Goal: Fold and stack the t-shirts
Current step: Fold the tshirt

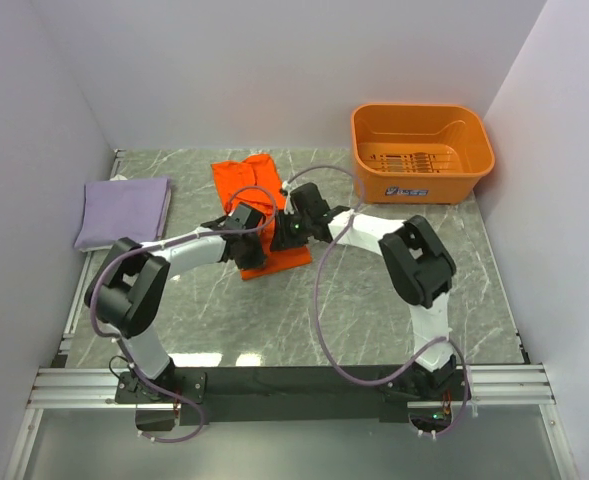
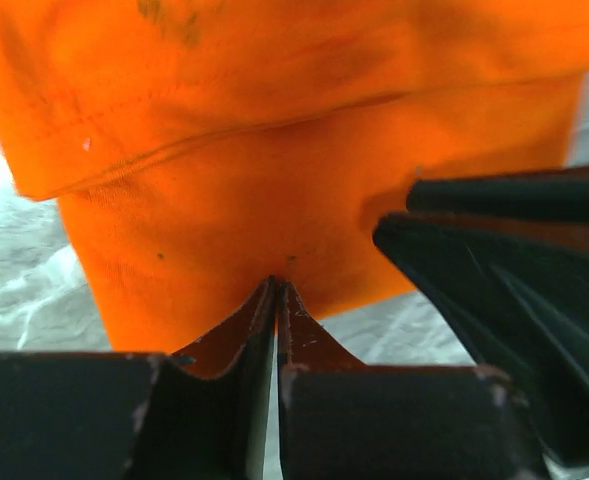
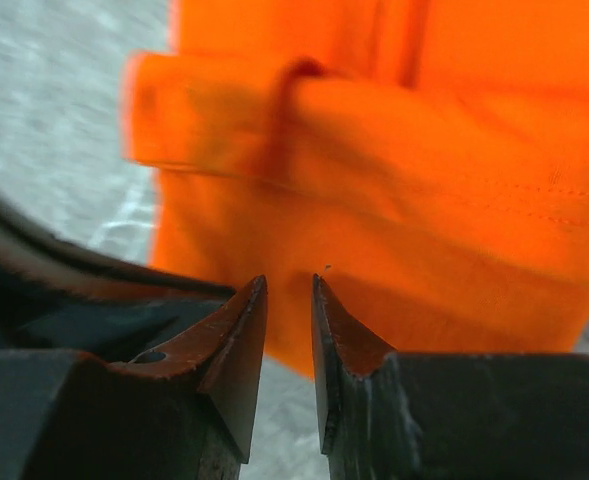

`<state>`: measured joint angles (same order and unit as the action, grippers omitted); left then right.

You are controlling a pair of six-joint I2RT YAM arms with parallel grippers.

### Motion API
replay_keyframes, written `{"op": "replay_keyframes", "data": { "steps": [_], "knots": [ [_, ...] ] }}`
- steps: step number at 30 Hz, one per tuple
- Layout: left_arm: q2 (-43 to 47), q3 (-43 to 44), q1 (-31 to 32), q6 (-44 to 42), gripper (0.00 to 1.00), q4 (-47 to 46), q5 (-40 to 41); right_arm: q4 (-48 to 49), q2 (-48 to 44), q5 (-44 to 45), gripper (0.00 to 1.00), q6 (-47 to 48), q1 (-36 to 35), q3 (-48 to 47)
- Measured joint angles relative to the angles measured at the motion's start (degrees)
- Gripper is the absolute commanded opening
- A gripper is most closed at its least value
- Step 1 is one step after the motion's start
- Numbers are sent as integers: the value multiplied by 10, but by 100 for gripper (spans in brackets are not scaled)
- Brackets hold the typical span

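Observation:
The orange t-shirt [image 1: 242, 178] lies partly folded at mid-table, with a fold showing near the two grippers. It fills the left wrist view [image 2: 274, 150] and the right wrist view [image 3: 454, 150]. My left gripper [image 1: 246, 240] is over its near part, and its jaws [image 2: 276, 285] are pressed together with the tips at the orange cloth. My right gripper [image 1: 292, 232] is close beside it, with its jaws [image 3: 289, 282] a little apart and the tips against the cloth, which does not sit between them. The lavender t-shirt [image 1: 124, 210] lies folded at the left.
A rigid orange basket [image 1: 421, 150] stands at the back right. White walls close in the left, back and right sides. The right arm's dark fingers [image 2: 504, 270] sit close to my left gripper. Grey marble tabletop [image 1: 374, 320] shows in front.

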<state>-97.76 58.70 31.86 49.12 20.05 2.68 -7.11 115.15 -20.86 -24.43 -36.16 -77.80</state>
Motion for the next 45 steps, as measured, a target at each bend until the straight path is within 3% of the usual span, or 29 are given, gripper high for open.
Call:
{"op": "replay_keyframes", "data": {
  "steps": [8,19,25,28,37,45],
  "knots": [
    [-21,-13,-2,18,8,-23,-29,-6,69,-13,31,-5,0,-52],
    [-30,-14,-4,18,8,-49,-52,-61,214,15,32,9,10,-310],
    [-24,-24,-4,16,9,-57,-59,-63,224,13,32,9,41,-376],
    [-21,-28,-4,7,10,-57,-70,-58,187,13,32,6,55,-344],
    [30,-32,-4,-41,21,-13,-73,-17,-27,-16,34,-42,73,-84],
    [96,-37,-33,-47,37,-13,-69,-20,-50,-46,36,-78,73,72]
  ]
}}
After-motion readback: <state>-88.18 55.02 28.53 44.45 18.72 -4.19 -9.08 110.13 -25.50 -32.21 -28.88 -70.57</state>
